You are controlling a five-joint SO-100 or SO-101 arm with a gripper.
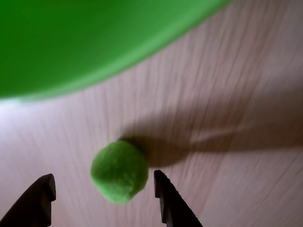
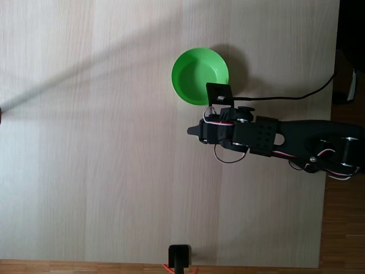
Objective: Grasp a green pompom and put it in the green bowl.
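In the wrist view I am seeing the jaws (image 1: pixel 102 189) standing apart, nothing clamped, with the green pompom (image 1: pixel 119 171) lying on the bench (image 1: pixel 227 85) between the tips, nearer the right-hand one. I am judging this as the approach to the grasp. Next I am needing to sink a little, close, then carry it to the green bowl (image 1: pixel 80 38) just ahead of the jaws.

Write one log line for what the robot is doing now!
hand: open, around green pompom | pompom: on table, not grasped | green bowl: empty
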